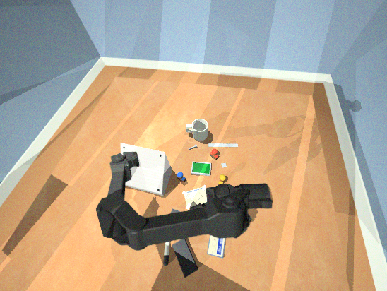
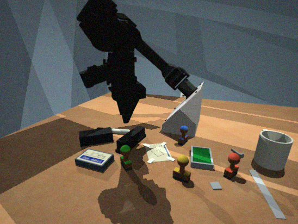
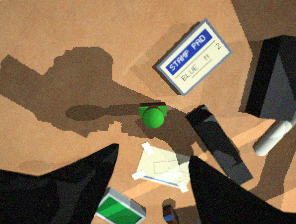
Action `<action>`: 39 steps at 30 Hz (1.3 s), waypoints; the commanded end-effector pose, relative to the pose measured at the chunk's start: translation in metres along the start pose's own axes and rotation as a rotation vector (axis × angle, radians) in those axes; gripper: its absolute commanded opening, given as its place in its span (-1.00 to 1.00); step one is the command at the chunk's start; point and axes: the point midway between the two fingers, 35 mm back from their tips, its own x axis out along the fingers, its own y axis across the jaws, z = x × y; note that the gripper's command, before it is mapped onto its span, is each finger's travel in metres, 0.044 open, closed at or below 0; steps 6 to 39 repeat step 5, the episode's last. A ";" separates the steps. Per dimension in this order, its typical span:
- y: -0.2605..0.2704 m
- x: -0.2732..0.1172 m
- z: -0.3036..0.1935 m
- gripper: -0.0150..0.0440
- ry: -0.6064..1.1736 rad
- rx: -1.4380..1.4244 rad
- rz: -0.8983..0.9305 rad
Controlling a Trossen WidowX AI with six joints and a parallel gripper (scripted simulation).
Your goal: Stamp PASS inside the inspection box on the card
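My gripper (image 2: 125, 122) (image 3: 154, 155) is open and empty, raised above the bench. A green-knobbed stamp (image 2: 125, 149) (image 3: 153, 118) stands upright below it; the arm hides it in the top view. The cream card (image 1: 195, 198) (image 2: 163, 157) (image 3: 150, 162) lies taped down beside it, with a thin box outline; any print inside is too faint to tell. The open green ink pad (image 1: 201, 168) (image 2: 202, 155) (image 3: 120, 209) lies past the card. Blue (image 1: 180, 175) (image 2: 184, 130), yellow (image 1: 222, 178) (image 2: 182, 161) and red (image 1: 214, 152) (image 2: 234, 159) stamps stand around it. No stamp's wording is readable.
A "STAMP PAD BLUE" tin (image 1: 216, 246) (image 2: 94, 160) (image 3: 195, 57), a black stapler (image 2: 130, 138) (image 3: 220, 145), a black block (image 2: 95, 136) and a marker (image 2: 120, 131) (image 3: 272, 137) lie near the green stamp. A white wedge (image 1: 148, 169), a mug (image 1: 200, 130) (image 2: 273, 149) and a metal strip (image 1: 223, 145) (image 2: 266, 191) are farther off.
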 end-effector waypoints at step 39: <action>0.000 0.000 0.000 0.40 0.000 0.000 0.000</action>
